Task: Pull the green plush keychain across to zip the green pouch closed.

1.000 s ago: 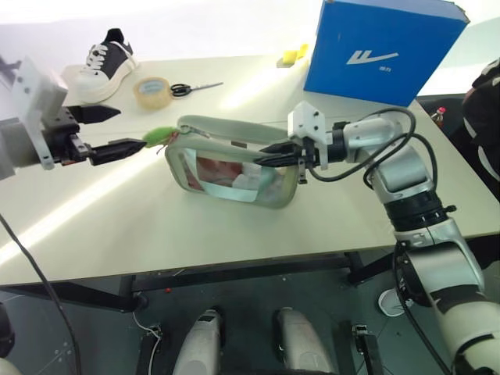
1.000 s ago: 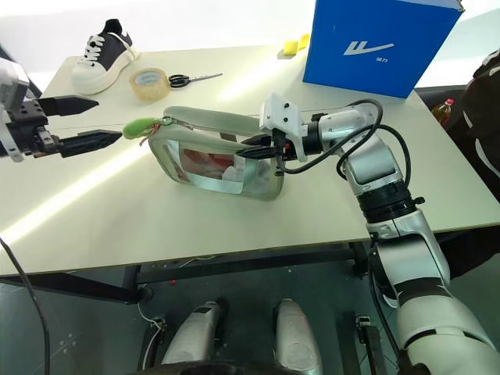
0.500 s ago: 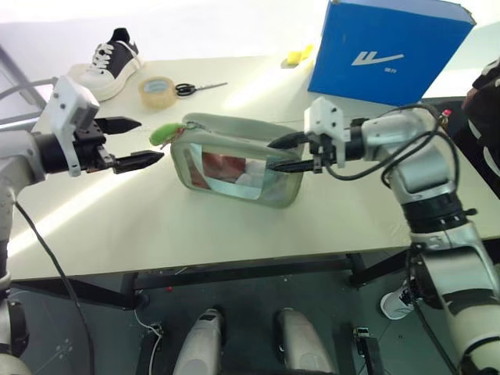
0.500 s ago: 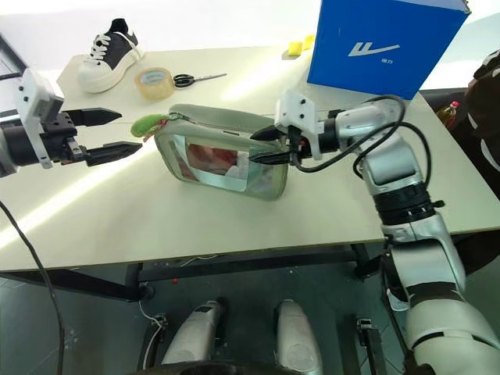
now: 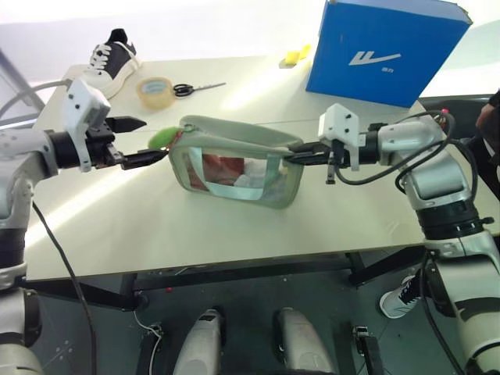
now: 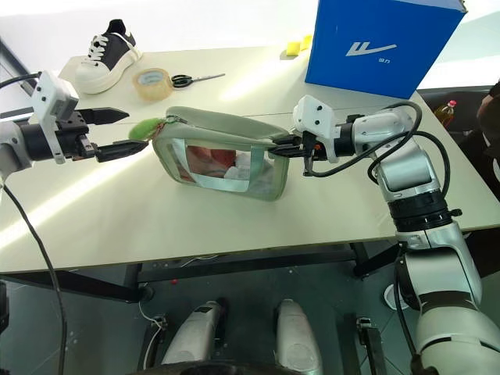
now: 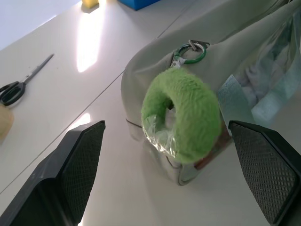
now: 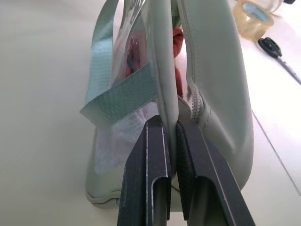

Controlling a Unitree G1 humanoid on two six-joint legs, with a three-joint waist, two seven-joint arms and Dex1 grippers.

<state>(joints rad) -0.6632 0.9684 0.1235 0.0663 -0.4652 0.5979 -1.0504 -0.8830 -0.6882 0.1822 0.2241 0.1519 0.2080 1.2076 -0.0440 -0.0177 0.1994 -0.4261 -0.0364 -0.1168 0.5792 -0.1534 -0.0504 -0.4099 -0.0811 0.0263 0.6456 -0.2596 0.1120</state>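
The green pouch sits in the middle of the pale worktop. It has clear plastic sides, and something red shows inside. Its top edge still gapes open at the end near the right hand.

The green plush keychain hangs from a small green ring at the other end of the pouch, the end by the left hand. It is fuzzy and bright lime green.

The left hand is just beside the keychain. Its two black fingers are wide apart, one on each side of the fuzzy charm, and they do not touch it.

The right hand is at the far end of the pouch. Its fingers are squeezed together on the pouch's top edge, with the thin rim pinched between them.

At the back of the worktop there is a black and white sneaker, a roll of tape and scissors. A big blue box stands at the back on the right side, with a small yellow thing next to it.
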